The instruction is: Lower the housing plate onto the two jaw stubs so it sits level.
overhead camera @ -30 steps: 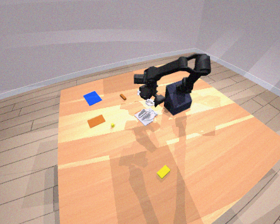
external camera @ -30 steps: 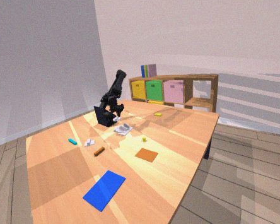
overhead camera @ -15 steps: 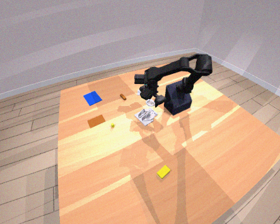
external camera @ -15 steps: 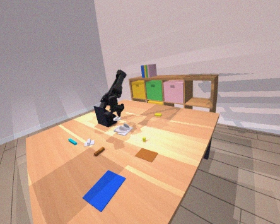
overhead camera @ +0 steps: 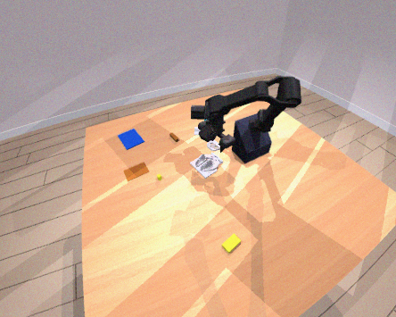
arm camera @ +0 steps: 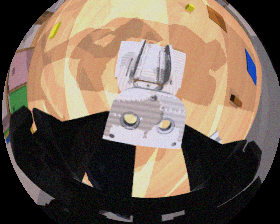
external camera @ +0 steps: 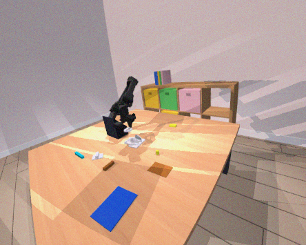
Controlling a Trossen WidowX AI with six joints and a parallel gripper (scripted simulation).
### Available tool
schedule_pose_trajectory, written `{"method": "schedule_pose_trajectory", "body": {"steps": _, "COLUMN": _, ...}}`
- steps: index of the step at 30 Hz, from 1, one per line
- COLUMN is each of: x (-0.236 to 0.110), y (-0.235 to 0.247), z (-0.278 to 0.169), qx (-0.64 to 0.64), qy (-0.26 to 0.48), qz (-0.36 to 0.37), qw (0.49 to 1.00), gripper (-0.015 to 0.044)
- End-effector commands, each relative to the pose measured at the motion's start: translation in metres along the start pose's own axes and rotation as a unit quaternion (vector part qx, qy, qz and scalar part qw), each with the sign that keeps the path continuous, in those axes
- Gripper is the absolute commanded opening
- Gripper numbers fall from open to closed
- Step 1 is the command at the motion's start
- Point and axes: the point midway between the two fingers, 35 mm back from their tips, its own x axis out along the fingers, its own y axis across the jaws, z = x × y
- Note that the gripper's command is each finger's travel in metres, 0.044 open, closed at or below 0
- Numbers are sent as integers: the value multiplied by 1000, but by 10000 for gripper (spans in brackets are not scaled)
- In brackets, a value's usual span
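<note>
The white housing plate [overhead camera: 213,145] [external camera: 128,130] [arm camera: 145,107] has two round holes and hangs between the fingers of my gripper [arm camera: 145,121], which is shut on its side edges. The plate is above the table, near the arm's base. The light grey base [overhead camera: 194,163] [external camera: 131,146] [arm camera: 124,51] lies on the table just beyond the plate. Two long grey jaws [arm camera: 141,61] stand side by side on it. The plate is beside the base, not over it, and its edge hides the base's near end in the wrist view. The jaw stubs and pins cannot be made out clearly.
A small white part [external camera: 97,156] and a cyan bar [external camera: 79,154] lie to the side. A brown block [overhead camera: 174,137] [external camera: 108,165], a blue sheet [overhead camera: 131,138] [external camera: 114,208], an orange-brown sheet [overhead camera: 136,171] [external camera: 160,169], a small yellow piece [overhead camera: 159,177] and a yellow block [overhead camera: 231,243] lie farther off.
</note>
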Motion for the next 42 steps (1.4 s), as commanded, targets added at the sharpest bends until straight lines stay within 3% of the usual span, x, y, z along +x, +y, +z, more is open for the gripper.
{"method": "schedule_pose_trajectory", "body": {"steps": 1, "x": 1, "y": 1, "z": -1, "qx": 3, "qy": 0, "qz": 2, "qw": 1000, "gripper": 351}}
{"method": "schedule_pose_trajectory", "body": {"steps": 24, "x": 1, "y": 1, "z": -1, "qx": 4, "qy": 0, "qz": 2, "qw": 1000, "gripper": 351}}
{"method": "schedule_pose_trajectory", "body": {"steps": 42, "x": 29, "y": 0, "z": 1, "qx": 5, "qy": 0, "qz": 1, "qw": 1000, "gripper": 351}}
